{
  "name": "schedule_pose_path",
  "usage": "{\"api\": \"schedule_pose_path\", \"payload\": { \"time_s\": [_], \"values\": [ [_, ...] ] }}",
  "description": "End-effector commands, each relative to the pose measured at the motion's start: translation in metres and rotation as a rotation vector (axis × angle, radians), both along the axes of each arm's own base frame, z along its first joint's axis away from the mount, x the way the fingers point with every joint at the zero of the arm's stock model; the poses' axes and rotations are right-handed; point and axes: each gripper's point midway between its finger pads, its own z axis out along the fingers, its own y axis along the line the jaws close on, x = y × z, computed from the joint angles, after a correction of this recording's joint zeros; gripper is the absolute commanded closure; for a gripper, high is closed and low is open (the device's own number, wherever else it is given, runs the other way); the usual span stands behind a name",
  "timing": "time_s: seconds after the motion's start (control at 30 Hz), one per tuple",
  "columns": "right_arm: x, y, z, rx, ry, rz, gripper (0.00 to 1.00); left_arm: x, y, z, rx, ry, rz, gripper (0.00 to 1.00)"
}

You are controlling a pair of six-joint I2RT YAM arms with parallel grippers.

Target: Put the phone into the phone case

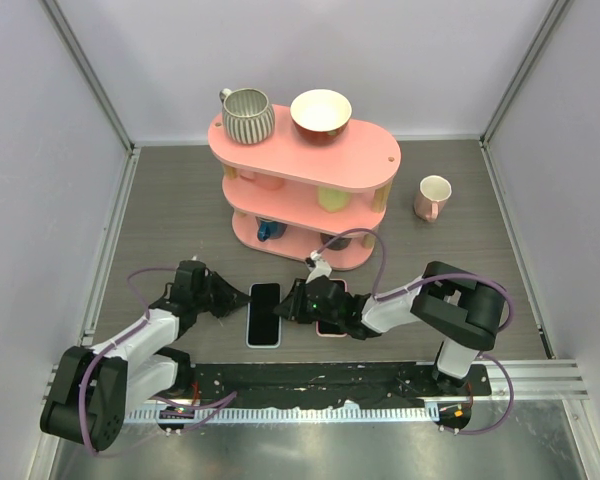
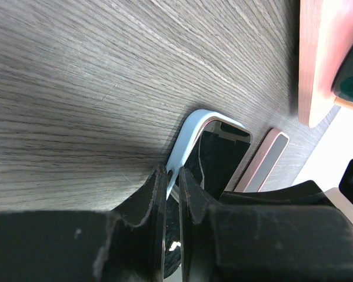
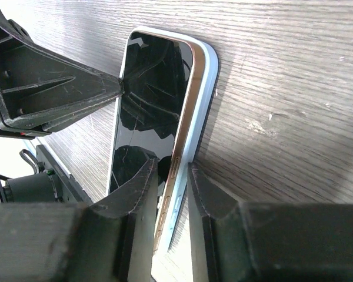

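Note:
The phone (image 1: 264, 312), black-screened with a gold side, lies partly in the light-blue phone case (image 1: 250, 338) on the table between both arms. In the right wrist view the phone (image 3: 153, 100) has its gold right side standing up above the case wall (image 3: 205, 100). My left gripper (image 1: 238, 300) is shut on the case's left wall, shown in the left wrist view (image 2: 172, 174). My right gripper (image 1: 288, 305) is nearly closed astride the right edge (image 3: 173, 167), with one finger on the screen and the other outside the case.
A pink phone-like slab (image 1: 332, 328) lies just right of the case, under my right gripper. A pink three-tier shelf (image 1: 365, 165) stands behind, with a striped mug (image 1: 248, 115) and a bowl (image 1: 321, 112) on top. A pink mug (image 1: 433, 197) stands at the right.

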Motion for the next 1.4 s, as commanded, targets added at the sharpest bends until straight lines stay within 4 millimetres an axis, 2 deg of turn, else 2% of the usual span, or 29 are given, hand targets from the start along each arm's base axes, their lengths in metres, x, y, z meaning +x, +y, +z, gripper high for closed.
{"api": "schedule_pose_path", "payload": {
  "time_s": [0.0, 0.1, 0.27, 0.37, 0.43, 0.47, 0.5, 0.57, 0.77, 0.97, 1.03, 1.1, 1.2, 1.23, 1.3, 1.33, 1.37],
  "values": [
    [0.004, -0.003, -0.011, 0.013, 0.021, -0.044, 0.80, -0.049, -0.001, -0.026, 0.009, 0.199, -0.071, 0.86],
    [-0.002, -0.012, -0.031, -0.049, 0.041, -0.058, 0.85, -0.049, -0.001, -0.026, 0.014, 0.198, -0.069, 0.86],
    [-0.012, -0.022, -0.055, -0.140, 0.068, -0.073, 0.87, -0.049, -0.001, -0.024, 0.012, 0.199, -0.070, 0.86],
    [-0.011, -0.027, -0.058, -0.211, 0.060, -0.083, 0.87, -0.049, -0.001, -0.022, 0.015, 0.197, -0.071, 0.86],
    [-0.006, -0.021, -0.052, -0.250, 0.031, -0.092, 0.87, -0.050, 0.001, -0.021, 0.024, 0.200, -0.069, 0.85],
    [-0.011, -0.025, -0.059, -0.293, 0.041, -0.084, 0.87, -0.049, 0.002, -0.021, 0.030, 0.196, -0.071, 0.85],
    [-0.010, -0.020, -0.056, -0.295, 0.038, -0.085, 0.87, -0.049, 0.001, -0.019, 0.031, 0.185, -0.074, 0.84],
    [-0.011, -0.024, -0.063, -0.321, 0.047, -0.092, 0.87, -0.049, 0.004, -0.019, 0.045, 0.183, -0.068, 0.82],
    [-0.008, -0.025, -0.065, -0.361, 0.036, -0.091, 0.87, -0.051, 0.006, -0.020, 0.062, 0.184, -0.071, 0.78],
    [-0.010, -0.027, -0.073, -0.375, 0.060, -0.099, 0.86, -0.047, 0.005, -0.016, 0.065, 0.172, -0.075, 0.69],
    [-0.010, -0.026, -0.072, -0.378, 0.061, -0.099, 0.82, -0.046, 0.005, -0.014, 0.065, 0.170, -0.077, 0.65],
    [-0.009, -0.024, -0.070, -0.368, 0.057, -0.097, 0.78, -0.047, 0.005, -0.013, 0.066, 0.172, -0.078, 0.64],
    [-0.004, -0.014, -0.049, -0.318, 0.001, -0.068, 0.70, -0.046, 0.006, -0.013, 0.076, 0.166, -0.075, 0.64],
    [-0.001, -0.006, -0.033, -0.277, -0.028, -0.041, 0.68, -0.045, 0.006, -0.012, 0.079, 0.161, -0.077, 0.64],
    [-0.001, 0.005, -0.015, -0.208, -0.052, 0.008, 0.61, -0.044, 0.009, -0.013, 0.093, 0.158, -0.072, 0.65],
    [0.000, 0.014, 0.005, -0.142, -0.075, 0.029, 0.59, -0.044, 0.010, -0.014, 0.099, 0.159, -0.072, 0.66],
    [-0.001, 0.017, 0.011, -0.120, -0.082, 0.042, 0.55, -0.044, 0.010, -0.015, 0.104, 0.160, -0.073, 0.67]
  ]
}}
